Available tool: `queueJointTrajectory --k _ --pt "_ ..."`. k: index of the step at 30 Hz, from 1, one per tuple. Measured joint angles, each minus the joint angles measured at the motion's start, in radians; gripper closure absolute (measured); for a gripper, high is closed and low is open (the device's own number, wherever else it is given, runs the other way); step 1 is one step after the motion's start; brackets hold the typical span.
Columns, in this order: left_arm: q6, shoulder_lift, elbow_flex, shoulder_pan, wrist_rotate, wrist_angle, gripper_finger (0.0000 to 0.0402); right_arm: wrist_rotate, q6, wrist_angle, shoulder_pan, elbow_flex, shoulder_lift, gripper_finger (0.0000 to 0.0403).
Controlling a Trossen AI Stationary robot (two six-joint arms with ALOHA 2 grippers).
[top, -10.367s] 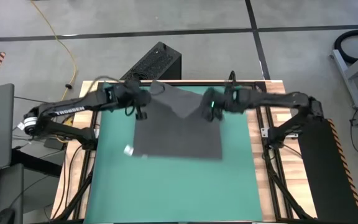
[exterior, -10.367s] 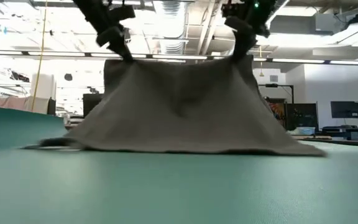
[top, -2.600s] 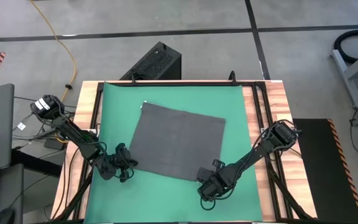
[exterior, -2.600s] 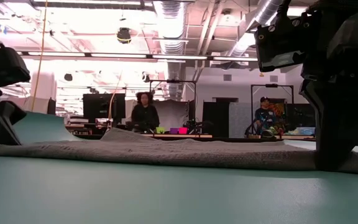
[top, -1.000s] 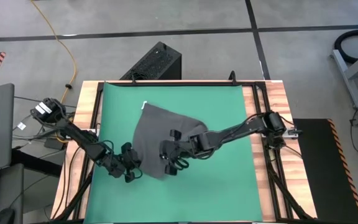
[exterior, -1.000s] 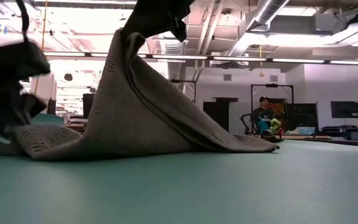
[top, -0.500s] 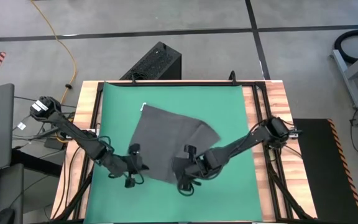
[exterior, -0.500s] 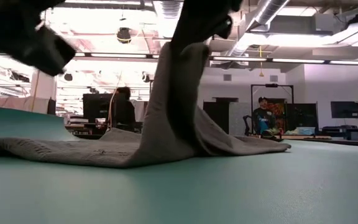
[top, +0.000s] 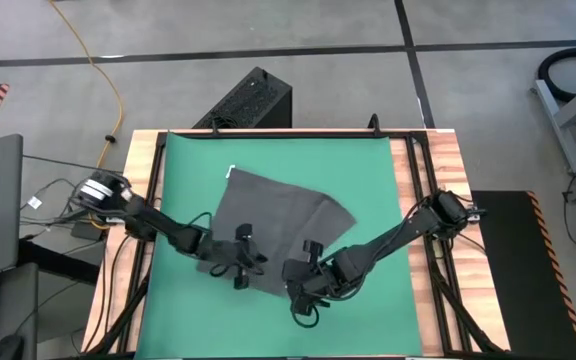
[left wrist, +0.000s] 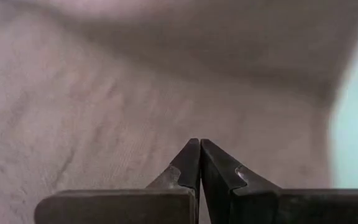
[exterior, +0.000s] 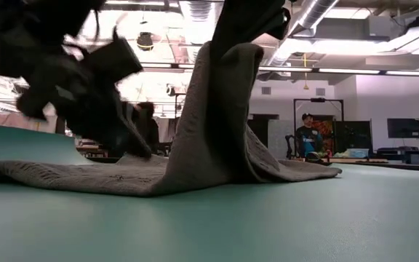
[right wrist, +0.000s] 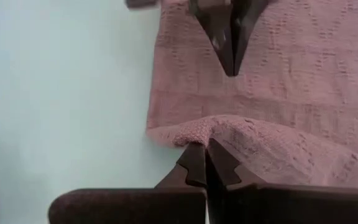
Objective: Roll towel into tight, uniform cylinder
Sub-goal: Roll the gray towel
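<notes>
Dark grey towel (top: 273, 222) lies mid green mat (top: 378, 180), near corner lifted in fold. Right gripper (top: 308, 283) fingers clamped on that corner (pinch visible in right wrist view). Left gripper (top: 240, 262) over towel's near edge, fingers together, holding nothing. Advice: lay lifted edge down straight, keep cloth taut, press flat before rolling, avoid skewed start.
</notes>
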Motion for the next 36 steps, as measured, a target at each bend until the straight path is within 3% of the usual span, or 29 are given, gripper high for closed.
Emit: queueJointTrajectory --k 9,21,29,36 --pt "0.007 0.116 0.023 0.071 0.143 0.026 0.0401 0.003 0.101 -0.044 0.049 0.000 0.000 0.0396" --pt "0.095 0.118 0.091 0.119 0.177 -0.016 0.0401 0.040 0.073 -0.015 0.025 0.011 0.000 0.0396" --pt "0.075 0.228 0.098 0.133 0.236 0.059 0.0401 0.040 0.071 0.006 0.014 0.012 0.000 0.0396" --pt "0.116 0.293 0.200 0.133 0.282 0.042 0.0401 0.038 0.056 -0.001 0.021 0.047 -0.001 0.0396"
